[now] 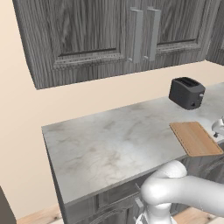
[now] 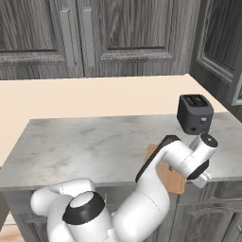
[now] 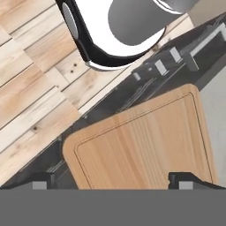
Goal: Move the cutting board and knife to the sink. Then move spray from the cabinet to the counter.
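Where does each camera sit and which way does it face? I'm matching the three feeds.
Left base view: behind the arm's left, facing forward-down at the counter, toaster, cutting board and cabinet; white arm at lower right.
Right base view: behind the arm's right, same counter; arm rises from lower left, over the board.
Hand view: on the hand, looking down at the board overhanging the counter edge; open gripper.
All share the cutting board.
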Tool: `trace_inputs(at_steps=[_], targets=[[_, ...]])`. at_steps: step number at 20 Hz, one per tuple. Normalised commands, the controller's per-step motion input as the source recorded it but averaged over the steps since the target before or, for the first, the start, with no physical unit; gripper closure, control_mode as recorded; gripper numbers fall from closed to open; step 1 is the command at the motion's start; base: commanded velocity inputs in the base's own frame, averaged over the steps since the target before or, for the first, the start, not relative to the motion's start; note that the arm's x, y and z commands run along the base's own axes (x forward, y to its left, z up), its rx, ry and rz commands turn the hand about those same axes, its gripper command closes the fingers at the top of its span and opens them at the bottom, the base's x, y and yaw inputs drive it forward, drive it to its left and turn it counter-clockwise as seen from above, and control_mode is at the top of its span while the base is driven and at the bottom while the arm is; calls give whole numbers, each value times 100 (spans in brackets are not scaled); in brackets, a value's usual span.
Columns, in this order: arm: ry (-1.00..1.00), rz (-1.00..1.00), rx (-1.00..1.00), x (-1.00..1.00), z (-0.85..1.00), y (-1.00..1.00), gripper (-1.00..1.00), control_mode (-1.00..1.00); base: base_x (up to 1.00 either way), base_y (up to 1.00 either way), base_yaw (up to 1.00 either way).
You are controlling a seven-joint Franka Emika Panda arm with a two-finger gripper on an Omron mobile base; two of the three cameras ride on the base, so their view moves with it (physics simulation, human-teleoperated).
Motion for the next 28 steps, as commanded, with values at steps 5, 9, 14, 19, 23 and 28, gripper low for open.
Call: trace_inputs(at_steps=[5,9,14,19,23,28], targets=[[0,0,16,-16,0,0,-100,-100,0,0,0],[-2,0,16,-18,0,0,-100,-100,0,0,0],[-4,0,15,-12,0,0,-100,-100,0,0,0],[0,0,7,0,0,0,-100,-100,0,0,0],[-1,0,1,0,0,0,-100,-100,0,0,0],[0,0,4,-1,-6,0,-100,-100,0,0,0]])
